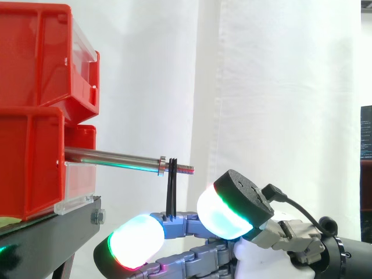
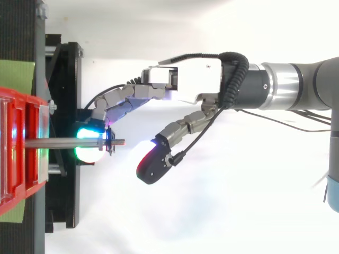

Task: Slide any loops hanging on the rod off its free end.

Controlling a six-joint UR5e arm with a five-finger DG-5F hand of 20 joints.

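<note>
A steel rod [image 1: 116, 158] sticks out of the red bins toward the right and ends in a short threaded tip [image 1: 185, 169]. A thin black loop [image 1: 172, 192] hangs on it just past the collar, right at the start of the thread; from above, the loop [image 2: 110, 144] is a small dark mark across the rod [image 2: 63, 142]. My hand [image 2: 185, 79] reaches in from the right, below the rod. Its long fingers [image 1: 180, 224] run fairly straight under the loop, whose lower end meets them. A glowing pad [image 1: 131, 239] lies beneath the rod. The thumb [image 2: 153, 161] stands apart. The hand is open.
Stacked red bins [image 1: 35, 58] fill the left side, sitting on a black stand [image 1: 52, 232] with a bolt at its corner. A white curtain hangs behind. To the right of the rod's tip there is only the arm [image 2: 286, 87].
</note>
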